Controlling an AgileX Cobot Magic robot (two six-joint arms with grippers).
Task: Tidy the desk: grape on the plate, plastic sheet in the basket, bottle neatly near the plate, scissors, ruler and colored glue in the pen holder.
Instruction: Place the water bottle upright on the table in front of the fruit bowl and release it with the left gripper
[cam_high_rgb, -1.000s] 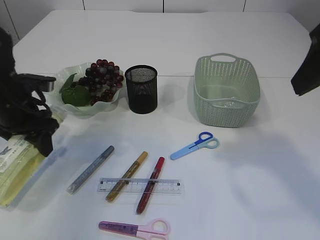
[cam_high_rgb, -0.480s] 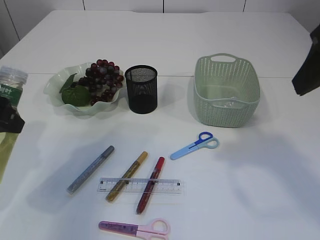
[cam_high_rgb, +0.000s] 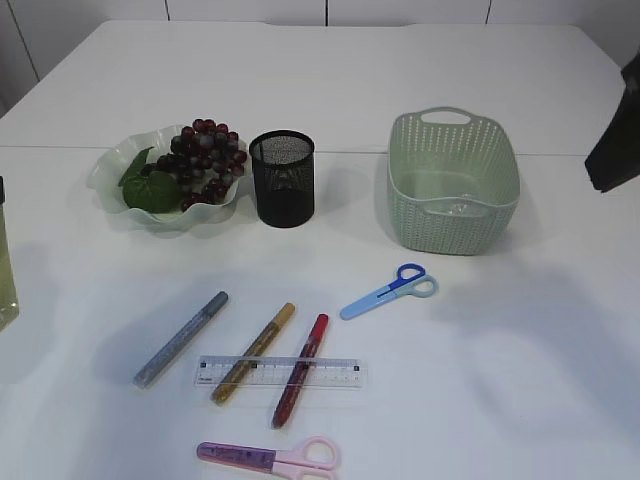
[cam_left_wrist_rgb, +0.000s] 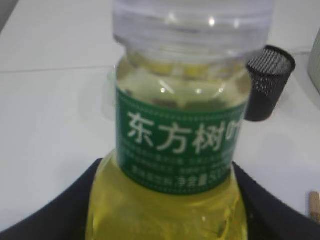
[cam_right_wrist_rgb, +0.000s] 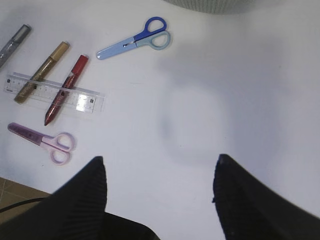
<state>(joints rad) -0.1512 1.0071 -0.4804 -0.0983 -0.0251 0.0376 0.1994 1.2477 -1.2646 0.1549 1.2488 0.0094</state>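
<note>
My left gripper (cam_left_wrist_rgb: 165, 205) is shut on the bottle (cam_left_wrist_rgb: 180, 140), which has yellow liquid, a green label and a clear cap and stands upright. In the exterior view only a sliver of the bottle (cam_high_rgb: 5, 275) shows at the far left edge. The grapes (cam_high_rgb: 205, 160) lie on the wavy plate (cam_high_rgb: 110, 172). The black mesh pen holder (cam_high_rgb: 282, 178) stands right of it. Blue scissors (cam_high_rgb: 385, 291), pink scissors (cam_high_rgb: 270, 457), the ruler (cam_high_rgb: 340, 374) and three glue pens, silver (cam_high_rgb: 180, 338), gold (cam_high_rgb: 253, 352) and red (cam_high_rgb: 300, 370), lie on the table. My right gripper (cam_right_wrist_rgb: 159, 172) is open and empty above bare table.
The green basket (cam_high_rgb: 453, 180) stands at the back right with something clear on its floor. The right arm (cam_high_rgb: 615, 130) hangs at the right edge. The right wrist view shows the blue scissors (cam_right_wrist_rgb: 134, 41), ruler (cam_right_wrist_rgb: 87, 99) and pink scissors (cam_right_wrist_rgb: 42, 141).
The left arm has lifted the bottle from lying to upright and carried it left, almost out of the exterior view. The right arm has not moved.
</note>
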